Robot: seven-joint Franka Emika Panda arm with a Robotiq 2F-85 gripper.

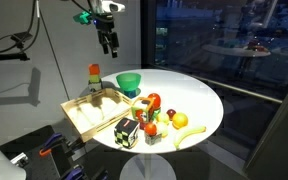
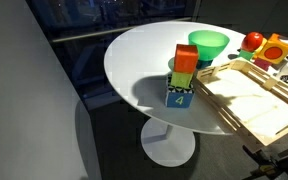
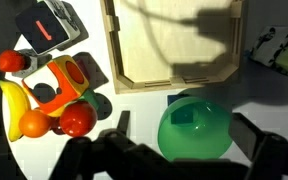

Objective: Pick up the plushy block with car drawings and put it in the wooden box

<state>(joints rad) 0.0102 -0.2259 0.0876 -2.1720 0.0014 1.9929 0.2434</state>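
The plushy block [image 3: 49,25], a small cube with a dark face, a red drawing and white sides, sits on the round white table beside the wooden box [image 3: 174,40]. In an exterior view the block [image 1: 127,130] stands at the box's [image 1: 96,110] front corner. The box also shows in an exterior view [image 2: 246,100], empty. My gripper [image 1: 108,42] hangs high above the back of the table. In the wrist view its jaws [image 3: 187,130] are wide open and empty, above the green bowl, far from the block.
A green bowl [image 3: 194,130] stands next to the box, also in both exterior views [image 1: 130,82] [image 2: 209,45]. A stack of coloured blocks [image 2: 183,75] stands by the box. An orange shape toy [image 3: 69,80], banana [image 3: 12,100] and round fruits [image 3: 79,120] cluster near the block.
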